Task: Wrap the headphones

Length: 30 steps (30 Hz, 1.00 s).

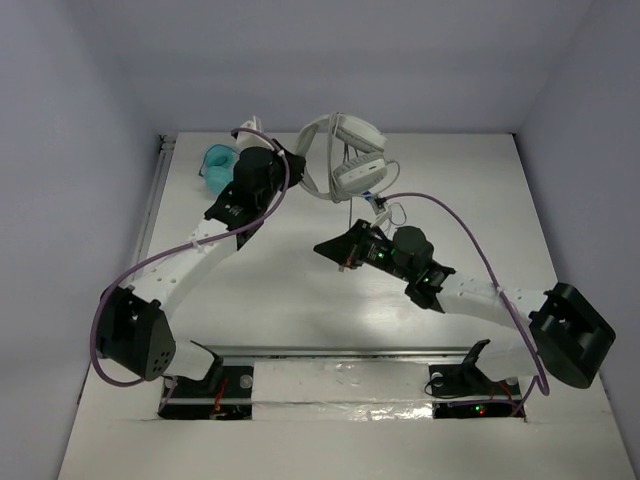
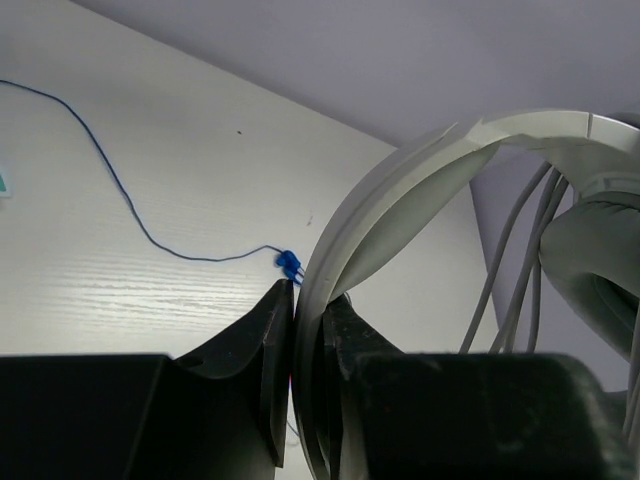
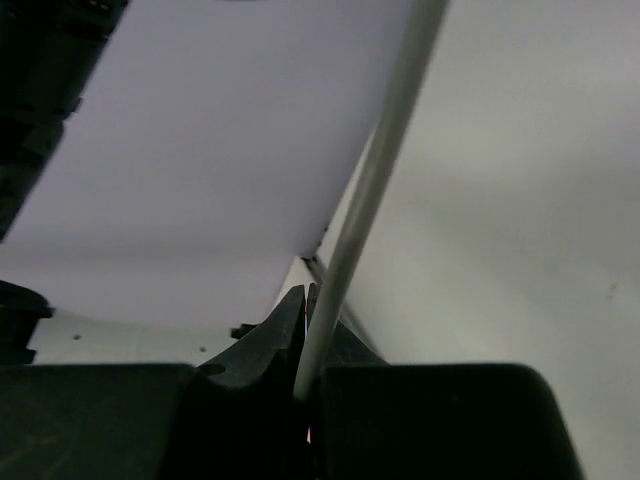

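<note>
Headphones in left fingers; cable, right fingers

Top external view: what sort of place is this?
Probably a lab robot cell, not a home: a white table enclosed by plain pale walls, with a metal mounting rail at its near edge.

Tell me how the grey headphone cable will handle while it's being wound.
Likely floppy: the grey cable loops in several curved strands beside the earcup, so it should drape wherever led. It probably holds a line only under tension, like the straight run pinched in the right tool. Thin and smooth-looking, it may slip through a light pinch.
</note>
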Available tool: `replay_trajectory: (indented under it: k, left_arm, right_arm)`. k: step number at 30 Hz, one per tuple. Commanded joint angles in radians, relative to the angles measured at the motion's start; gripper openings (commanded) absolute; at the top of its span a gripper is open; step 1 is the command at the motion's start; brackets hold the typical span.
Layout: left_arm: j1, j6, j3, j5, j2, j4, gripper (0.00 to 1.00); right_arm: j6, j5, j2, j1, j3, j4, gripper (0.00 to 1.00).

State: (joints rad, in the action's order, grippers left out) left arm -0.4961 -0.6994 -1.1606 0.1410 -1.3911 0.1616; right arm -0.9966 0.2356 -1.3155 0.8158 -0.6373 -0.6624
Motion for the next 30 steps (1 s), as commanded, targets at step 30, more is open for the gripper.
replay_trajectory:
  k: [30]
  left_arm:
    - [-0.274, 0.047, 0.437, 0.301, 0.018, 0.317, 0.0]
  right_arm:
    - [-0.605, -0.469, -0.114, 0.063, 0.074, -0.212, 0.11]
